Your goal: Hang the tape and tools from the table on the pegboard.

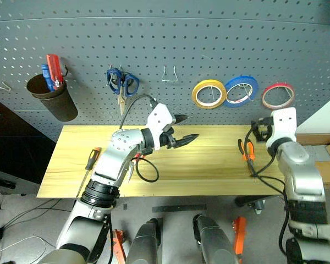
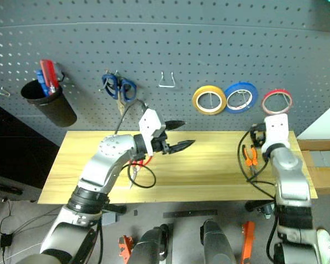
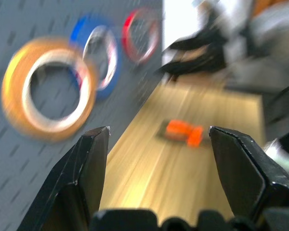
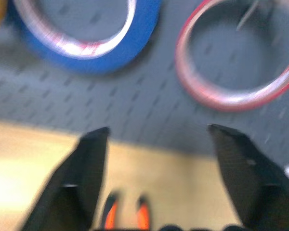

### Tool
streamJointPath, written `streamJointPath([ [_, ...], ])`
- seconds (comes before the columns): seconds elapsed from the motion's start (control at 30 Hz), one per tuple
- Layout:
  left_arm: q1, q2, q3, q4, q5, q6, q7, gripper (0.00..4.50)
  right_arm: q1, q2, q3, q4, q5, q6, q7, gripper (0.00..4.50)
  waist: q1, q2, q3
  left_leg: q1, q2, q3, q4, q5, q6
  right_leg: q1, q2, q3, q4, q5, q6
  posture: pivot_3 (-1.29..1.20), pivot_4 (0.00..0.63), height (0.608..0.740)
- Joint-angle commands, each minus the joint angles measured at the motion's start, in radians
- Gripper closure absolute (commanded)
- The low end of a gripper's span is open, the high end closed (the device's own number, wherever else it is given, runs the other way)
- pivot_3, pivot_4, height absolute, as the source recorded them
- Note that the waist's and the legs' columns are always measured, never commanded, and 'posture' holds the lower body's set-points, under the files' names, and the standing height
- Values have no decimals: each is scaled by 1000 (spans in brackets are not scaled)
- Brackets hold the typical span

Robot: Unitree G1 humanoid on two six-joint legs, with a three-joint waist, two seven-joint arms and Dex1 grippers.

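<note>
The left arm is reaching across the middle of the table (image 1: 209,165), its gripper (image 1: 182,130) pointing toward three o'clock with the fingers spread wide and holding nothing. The right arm is stretching straight toward the pegboard (image 1: 170,38), its gripper (image 4: 154,139) facing the panel just below the red tape ring (image 1: 278,95), fingers parted and empty. The tape is hanging on the pegboard at the right end of the row, beside the blue roll (image 1: 241,91) and yellow roll (image 1: 209,94). The orange-handled pliers (image 1: 246,149) are lying on the table at nine o'clock from the right wrist. The screwdriver (image 1: 89,165) is lying near the table's left edge. The left forearm is hiding part of the red-handled scissors (image 2: 137,163).
</note>
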Motion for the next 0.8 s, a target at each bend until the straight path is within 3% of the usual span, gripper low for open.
streamJointPath([
  [0.03,-1,33,0,27,36,-40,-16,976,25,56,3,-128,33,179,-36,23,-3,0,0,0,0,0,0,0,0,0,0,1,0,0,0,-153,264,740],
  [0.17,6,69,-22,30,34,-44,-98,976,-44,102,-11,-32,34,343,-86,23,-2,0,0,0,0,0,2,0,0,0,0,1,1,0,0,-147,267,740],
  [0.27,23,72,-20,-26,-35,6,-175,976,-127,111,-59,131,41,364,-118,23,-2,0,0,1,0,1,4,1,0,0,0,1,3,0,0,-140,270,740],
  [0.43,48,85,-6,-117,-122,125,-232,976,-253,75,-109,478,54,246,-117,23,0,0,0,1,-1,1,3,1,0,-1,0,0,6,0,0,-117,276,740],
  [0.6,54,103,-15,-131,-106,140,-227,976,-370,16,-115,795,48,106,-117,23,-1,0,0,1,-1,3,3,1,0,-1,0,1,6,0,0,-103,273,740],
  [0.8,57,102,-12,-139,-107,145,-216,976,-456,-18,-83,1042,49,3,-57,23,-2,0,0,1,-1,3,3,1,0,-1,0,1,7,0,0,-98,268,740],
])
